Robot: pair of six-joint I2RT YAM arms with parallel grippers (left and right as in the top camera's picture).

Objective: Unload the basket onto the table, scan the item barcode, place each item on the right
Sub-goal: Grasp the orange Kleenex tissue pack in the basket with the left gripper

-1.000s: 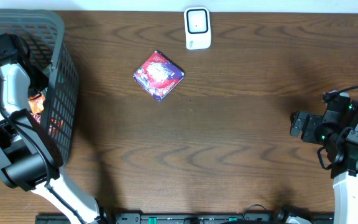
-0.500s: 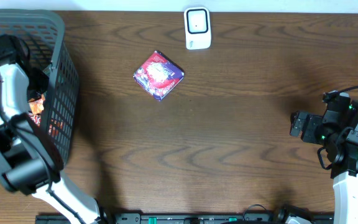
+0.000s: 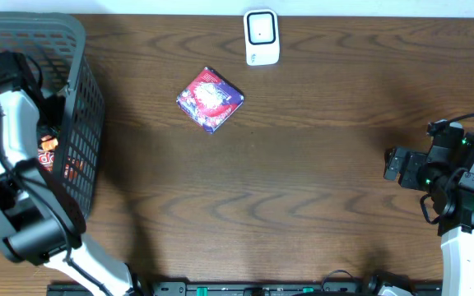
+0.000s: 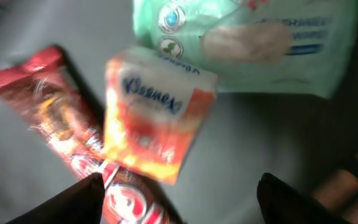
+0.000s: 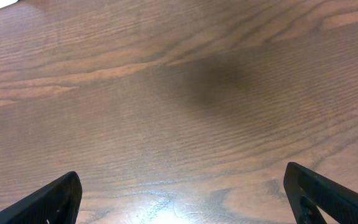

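Observation:
My left gripper hangs open inside the grey basket, holding nothing. Below it lie an orange Kleenex pack, a red snack wrapper reaching under the left finger, and a green wipes pack. A purple and red packet lies on the table, below and left of the white scanner at the back edge. My right gripper is wide open over bare wood at the far right, with nothing between its fingers.
The basket fills the table's left end, and its tall mesh wall stands between my left arm and the table. Brown wood stretches between the packet and my right arm. Cables run along the front edge.
My left arm has shifted slightly inside the basket. The right arm, the packet and the scanner have not moved.

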